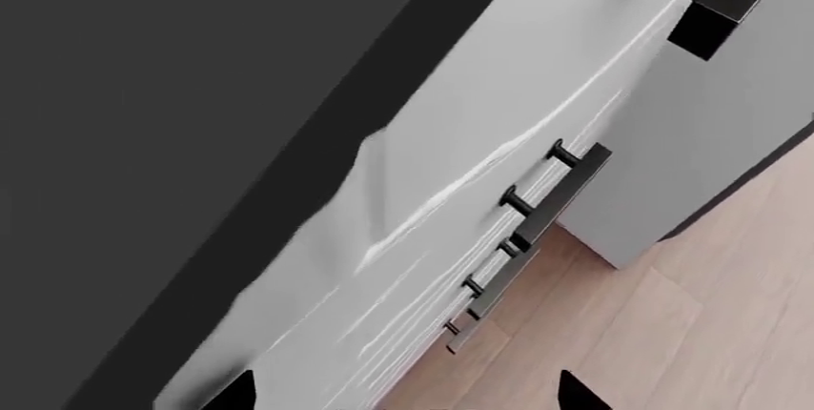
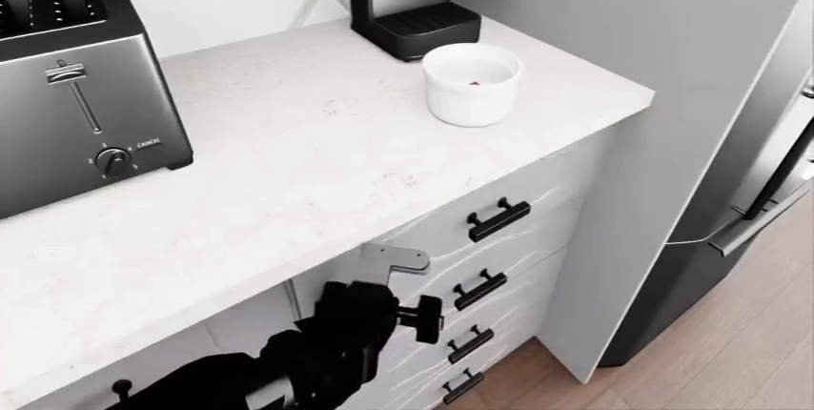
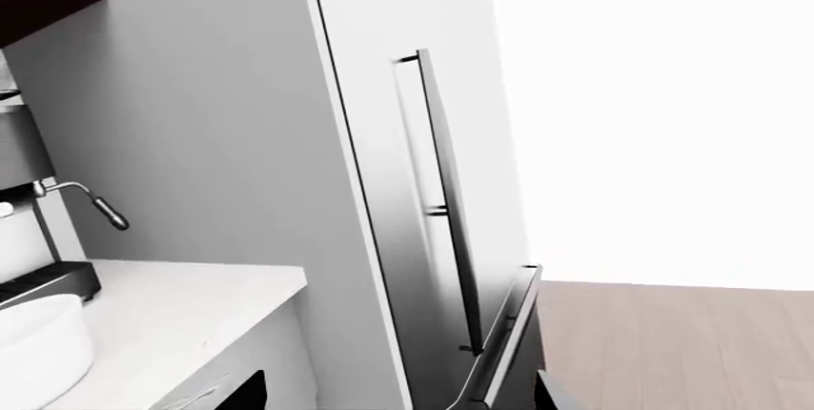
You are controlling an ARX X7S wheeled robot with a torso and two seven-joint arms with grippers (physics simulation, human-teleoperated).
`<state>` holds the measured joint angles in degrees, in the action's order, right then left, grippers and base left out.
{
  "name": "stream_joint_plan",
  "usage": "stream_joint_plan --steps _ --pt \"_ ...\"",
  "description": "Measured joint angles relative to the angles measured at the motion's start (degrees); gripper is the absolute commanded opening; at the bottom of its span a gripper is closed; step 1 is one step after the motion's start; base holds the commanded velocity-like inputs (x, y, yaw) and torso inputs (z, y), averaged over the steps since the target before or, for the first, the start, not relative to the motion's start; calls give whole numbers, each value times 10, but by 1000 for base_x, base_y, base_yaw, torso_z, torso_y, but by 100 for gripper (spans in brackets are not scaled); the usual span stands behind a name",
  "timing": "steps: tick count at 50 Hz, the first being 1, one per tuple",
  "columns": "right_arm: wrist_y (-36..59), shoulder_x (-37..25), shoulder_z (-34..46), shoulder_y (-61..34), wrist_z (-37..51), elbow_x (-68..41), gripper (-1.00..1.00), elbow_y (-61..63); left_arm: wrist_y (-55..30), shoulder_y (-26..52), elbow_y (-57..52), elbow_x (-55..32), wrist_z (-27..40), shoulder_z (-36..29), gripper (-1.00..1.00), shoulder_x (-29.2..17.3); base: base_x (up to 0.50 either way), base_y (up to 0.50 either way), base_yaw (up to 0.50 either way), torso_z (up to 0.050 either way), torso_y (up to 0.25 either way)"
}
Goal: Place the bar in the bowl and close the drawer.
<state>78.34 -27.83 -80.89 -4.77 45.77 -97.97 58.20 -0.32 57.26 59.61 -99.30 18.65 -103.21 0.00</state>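
A speck of red, judged to be the light, slippery-wrapped bar (image 2: 476, 83), is seen inside the glossy, breakable bowl (image 2: 472, 85) on the tabletop (image 2: 293, 162), well above the left tool (image 2: 381, 319), whose opening cannot be told.

Bowl: I am seeing the bowl (image 2: 472, 84) sitting on the bench (image 2: 293, 172), toward its right end, just in front of the coffee machine (image 2: 410, 0).
Bar: the bar (image 2: 476, 83) is lying inside the bowl.
Toaster: the toaster (image 2: 76, 86) is standing at the bench's left.
Drawers: a stack of drawers (image 2: 490, 267) is sitting under the bench's front edge.
Fridge: the fridge (image 2: 750, 191) is standing right of the bench.
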Motion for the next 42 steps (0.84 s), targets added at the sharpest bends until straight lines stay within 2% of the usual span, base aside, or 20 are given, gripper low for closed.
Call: stream_joint_plan --steps 9,16,23,31,42 --pt "0 2 4 0 -2 4 100 2 67 17 -29 -158 50 -149 100 0 0 0 0 -1 0" --pt "-2 2 8 -1 -1 3 100 3 125 29 -17 -382 61 -266 100 0 1 -1 3 0 0" --pt "-3 2 13 -2 2 3 100 3 162 47 -45 -527 59 -372 100 0 4 0 9 -1 0" --pt "-3 4 21 -5 2 7 100 5 184 64 -70 -604 44 -435 100 0 9 0 12 -3 0" --pt "0 7 27 -8 -2 16 100 7 196 75 -86 -649 26 -470 100 0 11 2 12 -5 0"
